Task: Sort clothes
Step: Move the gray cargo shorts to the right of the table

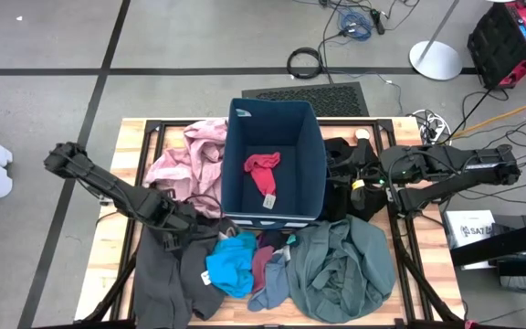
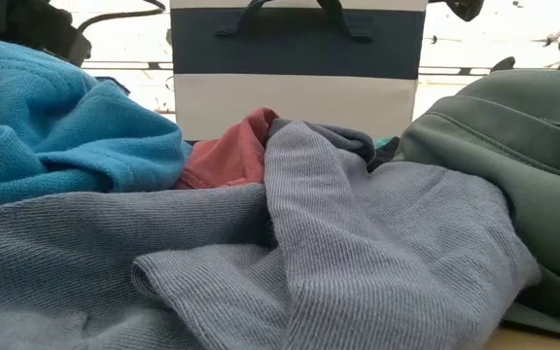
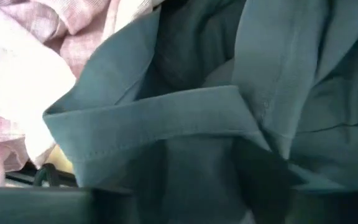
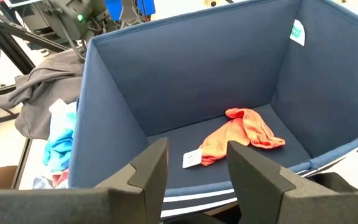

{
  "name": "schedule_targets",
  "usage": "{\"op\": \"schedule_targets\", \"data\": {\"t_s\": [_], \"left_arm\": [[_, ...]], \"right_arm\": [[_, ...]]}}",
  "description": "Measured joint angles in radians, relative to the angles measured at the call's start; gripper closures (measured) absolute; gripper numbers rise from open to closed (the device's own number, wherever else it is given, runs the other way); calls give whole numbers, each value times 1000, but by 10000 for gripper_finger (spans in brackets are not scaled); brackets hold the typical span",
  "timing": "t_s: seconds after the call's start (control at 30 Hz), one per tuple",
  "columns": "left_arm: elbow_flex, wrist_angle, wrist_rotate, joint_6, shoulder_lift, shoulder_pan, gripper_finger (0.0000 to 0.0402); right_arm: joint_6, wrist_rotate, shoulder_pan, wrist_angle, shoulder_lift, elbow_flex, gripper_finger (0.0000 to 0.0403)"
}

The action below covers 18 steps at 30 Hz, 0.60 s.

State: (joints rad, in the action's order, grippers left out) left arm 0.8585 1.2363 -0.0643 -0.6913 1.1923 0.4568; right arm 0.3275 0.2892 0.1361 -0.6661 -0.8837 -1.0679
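the left gripper (image 1: 183,228), lower left of the high view, presses into the dark grey garment (image 1: 167,274), fingers unreadable, while the right gripper (image 4: 194,163) waits empty with jaws apart beside the navy bin (image 1: 240,155) holding a red piece (image 1: 263,172), apparently sorted.

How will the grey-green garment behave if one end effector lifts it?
The grey-green garment lies in a crumpled, folded heap, so it is probably floppy and would drape and unfold. It looks bulky, likely heavier than the small bright-blue piece beside it.
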Motion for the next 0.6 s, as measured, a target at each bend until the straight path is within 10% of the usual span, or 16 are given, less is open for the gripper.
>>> {"op": "schedule_targets", "data": {"t_s": [0.17,0.6], "left_arm": [[3,1,-26,-1,0,0,383],[351,-75,-147,166,-1,29,399]], "right_arm": [[5,0,0,7,0,0,250],[27,-8,3,35,0,0,250]]}}
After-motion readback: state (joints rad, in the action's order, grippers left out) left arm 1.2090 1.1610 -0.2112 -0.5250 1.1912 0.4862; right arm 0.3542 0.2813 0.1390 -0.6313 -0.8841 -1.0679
